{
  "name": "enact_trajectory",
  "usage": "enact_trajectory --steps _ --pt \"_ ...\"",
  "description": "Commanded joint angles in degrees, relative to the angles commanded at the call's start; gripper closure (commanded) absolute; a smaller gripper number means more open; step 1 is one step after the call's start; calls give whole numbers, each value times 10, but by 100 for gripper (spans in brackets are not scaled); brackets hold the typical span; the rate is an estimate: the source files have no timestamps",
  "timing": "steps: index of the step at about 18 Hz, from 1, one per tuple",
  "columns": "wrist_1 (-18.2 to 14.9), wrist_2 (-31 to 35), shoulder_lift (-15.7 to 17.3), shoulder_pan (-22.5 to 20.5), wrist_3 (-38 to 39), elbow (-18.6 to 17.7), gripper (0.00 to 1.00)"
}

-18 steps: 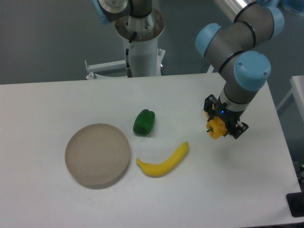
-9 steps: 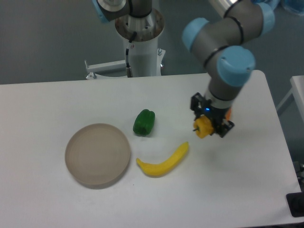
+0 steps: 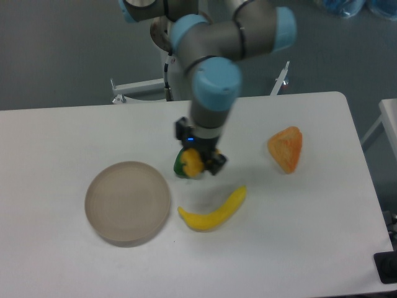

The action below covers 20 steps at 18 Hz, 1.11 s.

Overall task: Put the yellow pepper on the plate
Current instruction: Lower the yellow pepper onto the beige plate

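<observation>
Yellow-orange blocky pepper (image 3: 194, 162), pinched in the black two-finger gripper (image 3: 198, 162), hangs over the green pepper (image 3: 180, 166), at about 2 o'clock from the round beige plate (image 3: 127, 202); carry toward 8 o'clock, clearing the rim before letting go.

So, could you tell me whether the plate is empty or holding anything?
Empty: the plate shows bare beige; the yellow pepper is in the gripper.
</observation>
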<state>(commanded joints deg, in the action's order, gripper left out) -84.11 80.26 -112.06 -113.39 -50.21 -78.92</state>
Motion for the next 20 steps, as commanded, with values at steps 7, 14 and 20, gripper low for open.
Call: enact_trajectory --steps 7,14,20 --pt "80 -25 -65 46 43 1 61" --pt "106 -22 -80 56 62 0 0" --pt "105 -19 -67 55 63 3 0"
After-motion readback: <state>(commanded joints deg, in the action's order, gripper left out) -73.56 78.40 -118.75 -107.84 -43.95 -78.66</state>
